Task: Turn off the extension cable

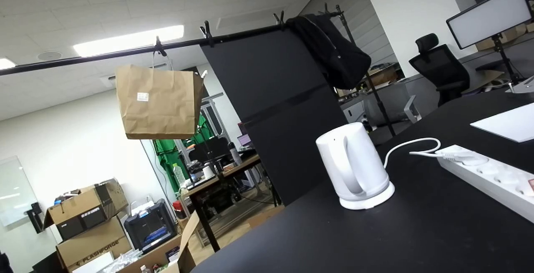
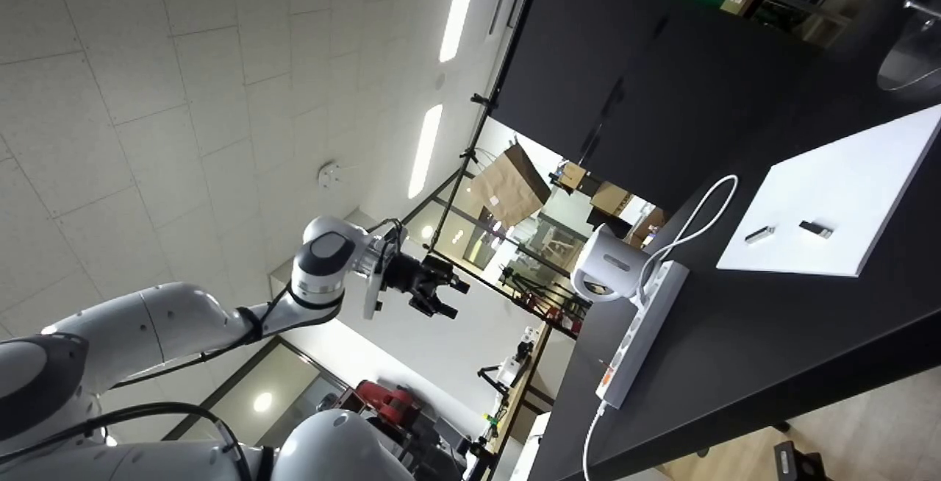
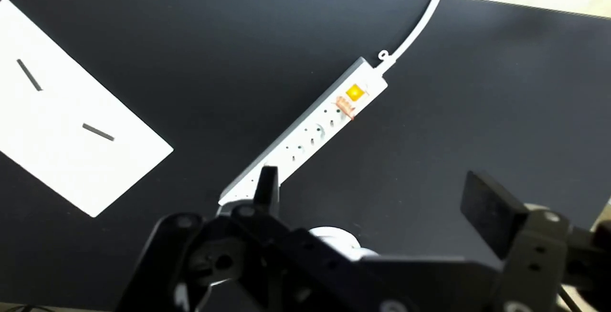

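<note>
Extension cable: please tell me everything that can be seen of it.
The extension cable is a long white strip, apparently plastic, with a row of round sockets. It lies flat on the table, apart from the white board. Near one end, beside an unclear orange piece, a switch glows amber, probably on. A white cord leaves that end; a plug sits in the opposite end's socket. The gripper is not touching it.

We read "FLASHFORGE" on a cardboard box point(image 1: 94, 241) toward eight o'clock in an exterior view. The white label point(image 1: 142, 97) on the paper bag point(image 1: 160, 110) there, near nine o'clock, and the grey marking point(image 2: 616, 262) on the kettle point(image 2: 621, 279), between three and four o'clock in an exterior view, are too small for us to read.
</note>
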`<state>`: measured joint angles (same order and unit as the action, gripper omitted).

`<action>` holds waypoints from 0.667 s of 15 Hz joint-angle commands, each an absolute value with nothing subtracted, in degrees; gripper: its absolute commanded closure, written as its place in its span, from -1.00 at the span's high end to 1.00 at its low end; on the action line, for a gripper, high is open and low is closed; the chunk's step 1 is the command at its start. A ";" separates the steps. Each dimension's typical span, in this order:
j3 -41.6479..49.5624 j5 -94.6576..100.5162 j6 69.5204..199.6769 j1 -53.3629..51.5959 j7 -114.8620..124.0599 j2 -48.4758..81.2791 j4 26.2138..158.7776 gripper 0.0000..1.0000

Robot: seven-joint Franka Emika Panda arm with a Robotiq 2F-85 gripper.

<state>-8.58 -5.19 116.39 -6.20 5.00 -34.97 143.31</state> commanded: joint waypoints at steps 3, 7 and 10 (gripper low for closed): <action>-8.11 -11.80 128.72 -10.65 4.00 -35.62 150.93 0.02; -8.35 -11.26 127.65 -11.06 3.39 -34.56 150.84 -0.01; -8.29 -11.31 127.73 -11.19 3.21 -34.53 150.92 -0.10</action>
